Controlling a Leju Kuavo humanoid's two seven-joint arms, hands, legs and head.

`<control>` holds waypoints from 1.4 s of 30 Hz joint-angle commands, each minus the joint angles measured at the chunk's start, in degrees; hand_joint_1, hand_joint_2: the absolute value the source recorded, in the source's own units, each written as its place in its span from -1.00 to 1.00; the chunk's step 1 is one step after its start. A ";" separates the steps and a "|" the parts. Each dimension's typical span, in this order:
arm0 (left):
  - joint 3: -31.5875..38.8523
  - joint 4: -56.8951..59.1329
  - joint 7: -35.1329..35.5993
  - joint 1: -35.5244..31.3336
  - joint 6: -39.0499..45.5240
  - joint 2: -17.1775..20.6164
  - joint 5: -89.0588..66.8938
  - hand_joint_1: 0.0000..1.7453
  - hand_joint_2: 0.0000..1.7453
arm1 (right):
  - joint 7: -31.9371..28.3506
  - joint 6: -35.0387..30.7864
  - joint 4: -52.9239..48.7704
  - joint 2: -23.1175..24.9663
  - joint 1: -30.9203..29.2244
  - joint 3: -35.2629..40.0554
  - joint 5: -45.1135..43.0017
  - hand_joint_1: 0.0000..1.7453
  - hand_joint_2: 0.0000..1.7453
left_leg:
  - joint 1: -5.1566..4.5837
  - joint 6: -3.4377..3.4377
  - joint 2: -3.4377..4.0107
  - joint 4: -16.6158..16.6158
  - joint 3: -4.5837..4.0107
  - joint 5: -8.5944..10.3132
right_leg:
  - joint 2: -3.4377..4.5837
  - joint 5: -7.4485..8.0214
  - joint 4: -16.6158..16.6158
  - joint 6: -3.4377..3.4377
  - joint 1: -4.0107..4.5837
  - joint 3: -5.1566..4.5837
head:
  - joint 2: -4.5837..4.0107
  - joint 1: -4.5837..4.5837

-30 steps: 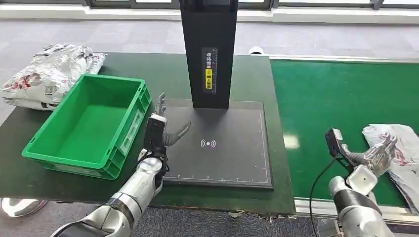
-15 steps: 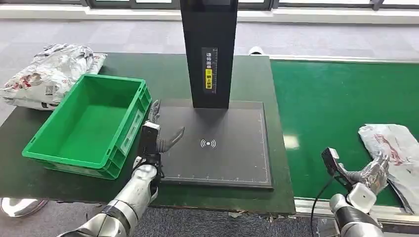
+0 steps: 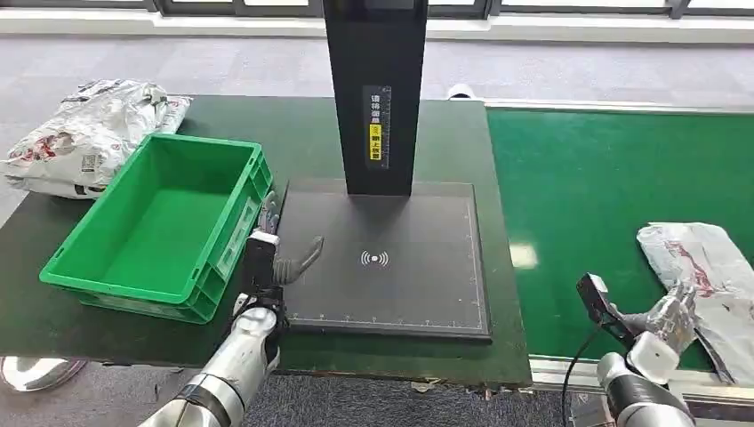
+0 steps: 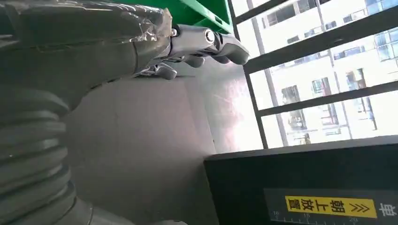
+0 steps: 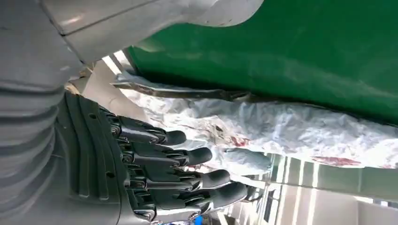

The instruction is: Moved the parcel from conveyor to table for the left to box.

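Observation:
A crumpled white parcel [image 3: 707, 271] with red print lies on the green conveyor belt [image 3: 587, 178] at the right. My right hand [image 3: 671, 311] hovers at the parcel's near left edge with fingers [image 5: 187, 157] spread and empty; in the right wrist view the parcel [image 5: 281, 126] lies just beyond the fingertips. Over the left edge of the black scan pad [image 3: 400, 294] my left hand [image 3: 271, 258] is open, beside the empty green box [image 3: 89, 289]. The left wrist view has its fingers [image 4: 206, 42] held out under the green box [image 4: 197, 11].
A black scanner tower [image 3: 373, 89] rises from the back of the pad on the dark green table [image 3: 302, 133]. Several bagged parcels [image 3: 84, 133] are piled at the table's far left corner. A small black camera [image 3: 594, 296] juts from my right wrist.
Both arms have drawn back toward me and lower. The parcel has shifted slightly left on the belt. Neither hand has taken hold of anything.

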 commanded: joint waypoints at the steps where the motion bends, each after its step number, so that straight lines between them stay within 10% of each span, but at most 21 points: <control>1: 2.13 1.11 0.09 -0.78 -0.66 0.44 -0.28 -1.00 1.00 | 1.88 -0.82 1.74 -1.58 -1.62 0.52 1.85 -1.00 1.00 | 0.02 0.00 0.05 -0.05 0.17 -0.06 | 0.01 -0.04 -0.07 -0.04 0.03 0.17 | 0.00 0.00; 42: 2.01 3.77 -0.42 -3.47 2.29 -0.45 -1.34 -1.00 1.00 | 15.83 14.77 5.67 -5.35 -2.60 12.22 3.53 -1.00 1.00 | 0.03 0.01 0.01 -0.03 0.19 -0.08 | -0.02 -0.06 -0.10 -0.02 0.03 0.21 | 0.00 0.00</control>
